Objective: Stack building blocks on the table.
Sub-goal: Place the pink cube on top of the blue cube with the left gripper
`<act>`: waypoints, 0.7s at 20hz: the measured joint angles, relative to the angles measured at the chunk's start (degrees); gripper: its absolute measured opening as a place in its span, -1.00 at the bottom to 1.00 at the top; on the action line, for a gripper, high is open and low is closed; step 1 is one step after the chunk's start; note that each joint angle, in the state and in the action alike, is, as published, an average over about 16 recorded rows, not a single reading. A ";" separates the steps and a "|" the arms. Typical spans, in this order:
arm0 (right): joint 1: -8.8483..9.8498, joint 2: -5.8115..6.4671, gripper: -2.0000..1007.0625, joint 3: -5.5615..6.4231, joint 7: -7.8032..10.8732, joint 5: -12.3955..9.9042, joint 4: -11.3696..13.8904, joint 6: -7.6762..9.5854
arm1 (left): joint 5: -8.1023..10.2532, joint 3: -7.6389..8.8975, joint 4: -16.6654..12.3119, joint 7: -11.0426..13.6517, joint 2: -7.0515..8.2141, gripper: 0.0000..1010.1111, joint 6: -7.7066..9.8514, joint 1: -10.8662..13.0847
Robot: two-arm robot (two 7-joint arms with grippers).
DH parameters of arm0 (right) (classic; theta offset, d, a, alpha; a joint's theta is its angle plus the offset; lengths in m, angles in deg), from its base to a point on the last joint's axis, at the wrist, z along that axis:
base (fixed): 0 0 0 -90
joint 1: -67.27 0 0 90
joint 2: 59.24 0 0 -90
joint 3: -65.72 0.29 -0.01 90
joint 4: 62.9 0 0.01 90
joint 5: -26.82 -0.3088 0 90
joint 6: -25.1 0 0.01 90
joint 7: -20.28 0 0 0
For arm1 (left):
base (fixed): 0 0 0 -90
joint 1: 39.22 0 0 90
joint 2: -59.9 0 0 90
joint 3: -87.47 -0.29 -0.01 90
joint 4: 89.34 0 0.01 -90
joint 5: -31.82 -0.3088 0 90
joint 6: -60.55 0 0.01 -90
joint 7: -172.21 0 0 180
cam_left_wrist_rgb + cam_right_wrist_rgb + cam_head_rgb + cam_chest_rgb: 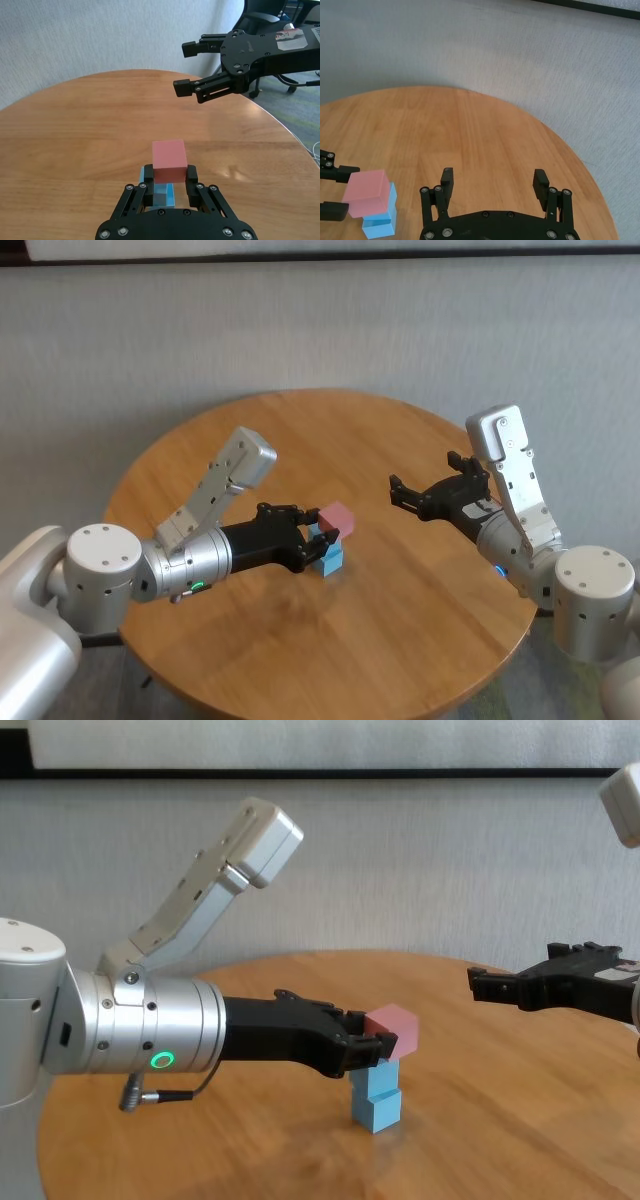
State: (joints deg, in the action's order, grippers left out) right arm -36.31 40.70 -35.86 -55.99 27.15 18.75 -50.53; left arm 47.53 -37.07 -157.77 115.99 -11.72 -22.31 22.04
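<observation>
Pinching the matte pink cube (392,1025) atop two stacked blue cubes (376,1098) mid-table, the left gripper (368,1045) leaves bare wood-grain table (400,630) toward every rim, the right gripper (425,490) spread nearby.

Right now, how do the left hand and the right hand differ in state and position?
The left hand is shut on the pink block, holding it atop the two stacked blue blocks; the right hand is open and holds nothing. The left hand is at the stack near the middle of the table; the right hand hovers apart, toward the table's right side. Both are black two-finger hands facing each other.
</observation>
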 joint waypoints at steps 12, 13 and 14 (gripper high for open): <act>0.00 0.00 1.00 0.00 0.00 0.00 0.00 0.00 | 0.11 -0.01 0.82 0.04 -0.03 -0.24 -0.21 -0.11; 0.00 0.00 1.00 0.00 0.00 0.00 0.00 0.00 | 0.09 -0.01 0.92 0.04 -0.05 -0.24 -0.26 -0.13; 0.00 0.00 1.00 0.00 0.00 0.00 0.00 0.00 | 0.08 -0.01 1.03 0.05 -0.08 -0.24 -0.32 -0.15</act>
State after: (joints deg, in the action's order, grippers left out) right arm -36.31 40.70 -35.86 -55.99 27.15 18.75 -50.53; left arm 47.61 -37.08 -156.73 116.04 -11.80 -22.63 21.89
